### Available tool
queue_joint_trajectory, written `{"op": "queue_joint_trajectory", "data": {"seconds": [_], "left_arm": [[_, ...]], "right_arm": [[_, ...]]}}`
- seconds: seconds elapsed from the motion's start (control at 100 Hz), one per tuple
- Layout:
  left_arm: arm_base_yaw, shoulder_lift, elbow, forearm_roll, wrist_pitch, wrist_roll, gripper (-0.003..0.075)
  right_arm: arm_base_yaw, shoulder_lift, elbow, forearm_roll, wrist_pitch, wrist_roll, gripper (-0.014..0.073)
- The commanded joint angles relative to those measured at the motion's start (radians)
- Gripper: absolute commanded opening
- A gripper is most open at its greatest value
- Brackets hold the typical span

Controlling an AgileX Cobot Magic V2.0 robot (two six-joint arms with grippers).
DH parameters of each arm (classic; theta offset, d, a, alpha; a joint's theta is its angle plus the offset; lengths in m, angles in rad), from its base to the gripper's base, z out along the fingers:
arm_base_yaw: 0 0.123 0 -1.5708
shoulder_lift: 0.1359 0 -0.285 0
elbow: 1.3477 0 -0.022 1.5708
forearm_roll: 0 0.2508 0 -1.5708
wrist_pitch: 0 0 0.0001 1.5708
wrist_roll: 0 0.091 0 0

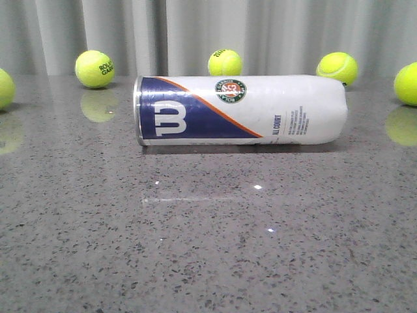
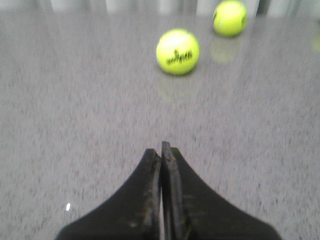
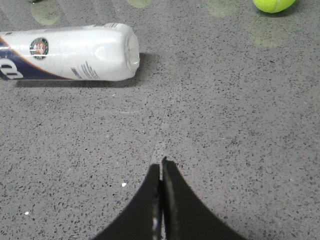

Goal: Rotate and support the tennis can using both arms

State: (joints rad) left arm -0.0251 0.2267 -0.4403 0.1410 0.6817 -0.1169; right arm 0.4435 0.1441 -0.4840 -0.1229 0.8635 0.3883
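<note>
Left pincer (image 2: 161,150) closed, empty, right pincer (image 3: 161,167) likewise — one tennis can (image 1: 240,110) lying flat, five tennis balls (image 1: 95,68) behind.

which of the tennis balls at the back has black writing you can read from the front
The ball left of the can, behind its silver-rimmed end. It shows black lettering on its side; the others along the back look plain or show only some black lettering near the top.

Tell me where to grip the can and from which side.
Grip the can across its round body near mid-length, from above. It lies on its side on the table, ends pointing left and right, so jaws straddle front and back. Both sets of jaws are shut; open first.
</note>
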Motion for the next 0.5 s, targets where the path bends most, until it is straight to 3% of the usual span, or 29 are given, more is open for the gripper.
{"op": "queue_joint_trajectory", "data": {"seconds": [0.0, 0.1, 0.17, 0.34, 0.39, 0.49], "left_arm": [[0.001, 0.113, -0.099, -0.006, 0.032, -0.009, -0.0018], [-0.005, 0.21, -0.157, -0.009, 0.069, -0.009, 0.0006], [-0.005, 0.27, -0.188, -0.02, 0.069, -0.009, 0.0087], [-0.005, 0.402, -0.244, -0.08, 0.059, -0.009, 0.0466], [-0.005, 0.438, -0.253, -0.119, 0.052, -0.009, 0.0538], [-0.005, 0.52, -0.286, -0.268, 0.058, 0.019, 0.0552]], "right_arm": [[-0.005, 0.012, -0.022, -0.009, -0.062, -0.002, -0.0068], [-0.005, 0.012, -0.022, -0.009, -0.062, -0.002, -0.0068], [-0.005, 0.012, -0.022, -0.009, -0.062, -0.002, -0.0068], [-0.005, 0.012, -0.022, -0.009, -0.062, -0.002, -0.0068], [-0.005, 0.012, -0.022, -0.009, -0.062, -0.002, -0.0068], [-0.005, 0.012, -0.022, -0.009, -0.062, -0.002, -0.0068]]}}
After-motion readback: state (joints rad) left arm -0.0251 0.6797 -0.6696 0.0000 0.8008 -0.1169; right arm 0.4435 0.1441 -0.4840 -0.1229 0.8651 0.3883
